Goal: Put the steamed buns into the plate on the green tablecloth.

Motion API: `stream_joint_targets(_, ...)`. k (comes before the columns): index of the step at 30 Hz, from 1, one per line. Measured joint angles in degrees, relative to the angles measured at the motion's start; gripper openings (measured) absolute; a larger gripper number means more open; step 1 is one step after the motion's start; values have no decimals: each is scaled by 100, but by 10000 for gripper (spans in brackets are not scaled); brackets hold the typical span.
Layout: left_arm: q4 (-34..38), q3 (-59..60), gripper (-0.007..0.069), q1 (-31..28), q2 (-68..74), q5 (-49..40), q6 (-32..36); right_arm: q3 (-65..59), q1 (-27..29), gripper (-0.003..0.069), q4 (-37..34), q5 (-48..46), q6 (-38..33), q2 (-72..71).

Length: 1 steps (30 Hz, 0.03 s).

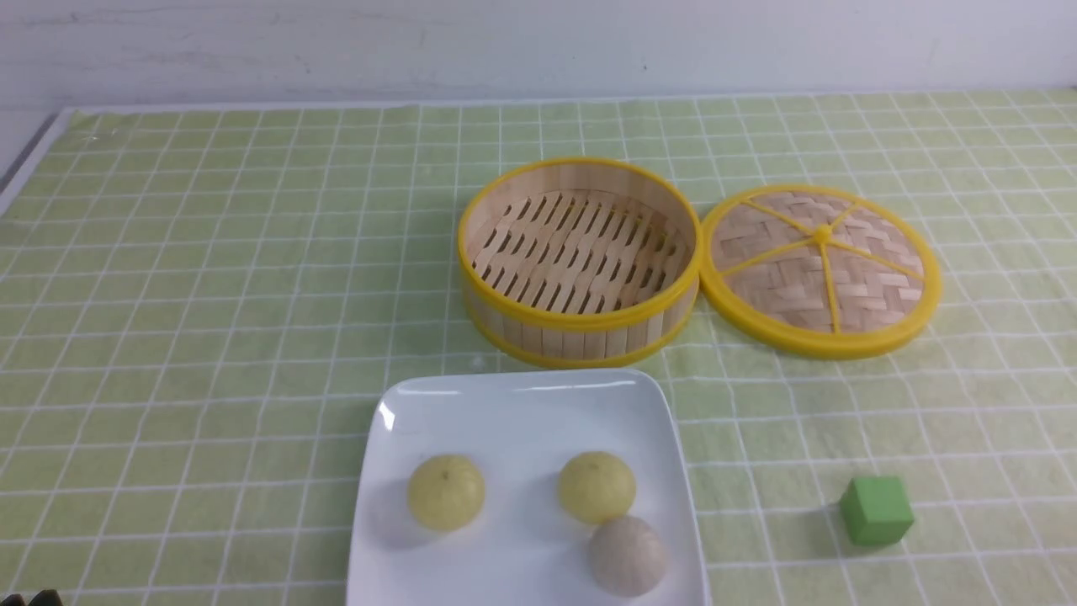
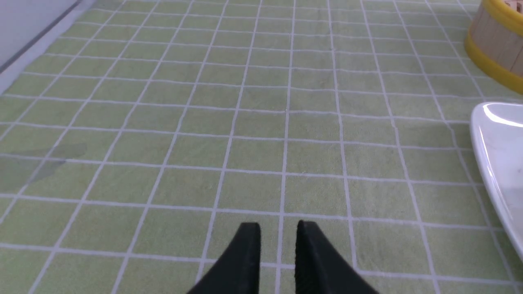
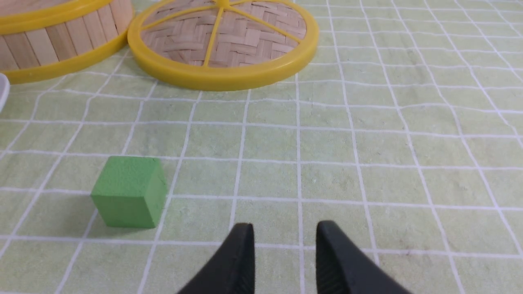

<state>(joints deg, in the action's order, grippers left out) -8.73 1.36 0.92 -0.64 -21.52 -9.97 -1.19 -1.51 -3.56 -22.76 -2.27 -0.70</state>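
Observation:
Two pale yellow steamed buns (image 1: 446,492) (image 1: 596,486) sit on the white square plate (image 1: 513,412), which lies on the green tablecloth (image 1: 210,295) near the front edge. A grey-beige bun (image 1: 627,555) lies on the plate beside the right yellow bun. My left gripper (image 2: 278,225) hangs open over bare cloth to the left of the plate (image 2: 498,139), with nothing between its fingers. Over bare cloth to the right of the plate, my right gripper (image 3: 284,225) is open and empty too. Neither gripper touches anything.
An empty bamboo steamer basket (image 1: 580,332) with yellow rims stands behind the plate. Its woven lid (image 1: 820,269) lies flat to its right. A small green cube (image 1: 876,510) sits right of the plate, close to my right gripper, where it appears as the cube (image 3: 128,192).

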Motion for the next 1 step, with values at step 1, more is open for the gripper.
stream_joint_targets(1,0,0,165,0,0,0,0,0,0,239,0,0,0,0)
